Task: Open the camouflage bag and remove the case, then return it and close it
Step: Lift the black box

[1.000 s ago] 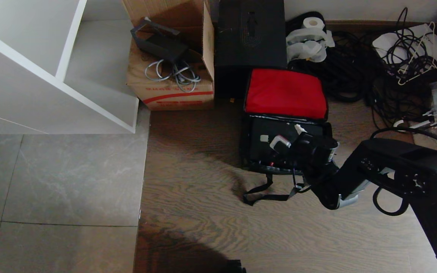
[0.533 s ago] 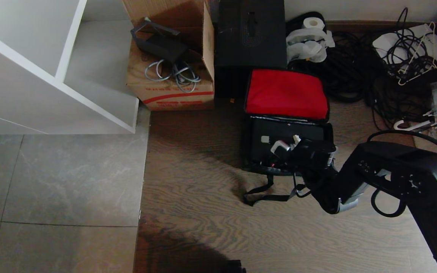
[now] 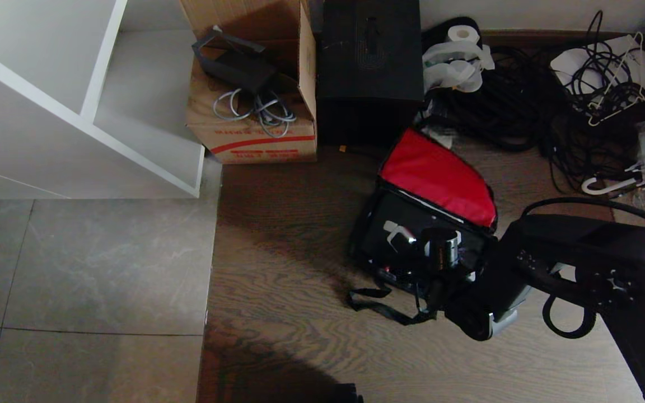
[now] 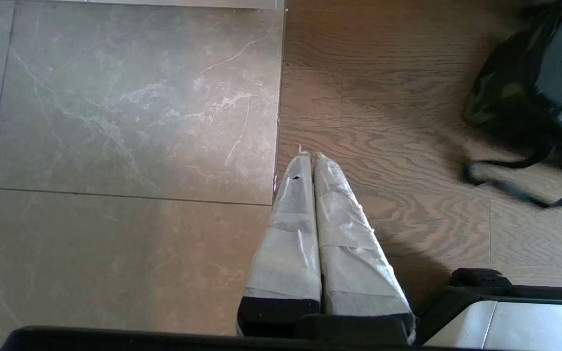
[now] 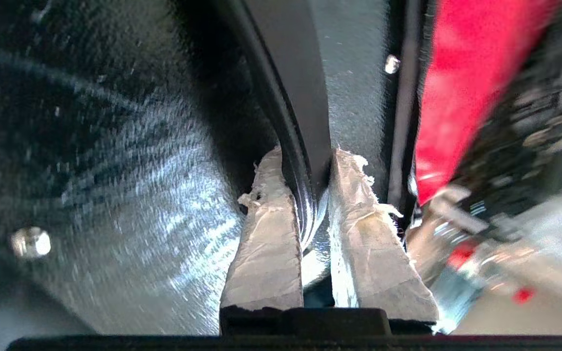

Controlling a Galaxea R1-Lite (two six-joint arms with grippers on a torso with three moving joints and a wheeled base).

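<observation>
Clamping its taped fingers point(image 5: 266, 229) on the case point(image 3: 406, 238) handle point(image 5: 300, 122), the right hand point(image 3: 412, 242) is reaching into the open camouflage bag point(image 3: 364, 224) (red lid lining point(image 3: 440, 176) up) on the wooden floor point(image 3: 289, 235), the case apparently inside; the left hand point(image 4: 309, 163) is hanging shut.

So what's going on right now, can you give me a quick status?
Right gripper shut on the case handle; left gripper shut, idle over the floor. Camouflage bag open, red lid back, case inside. Strap loose on the floor.
</observation>
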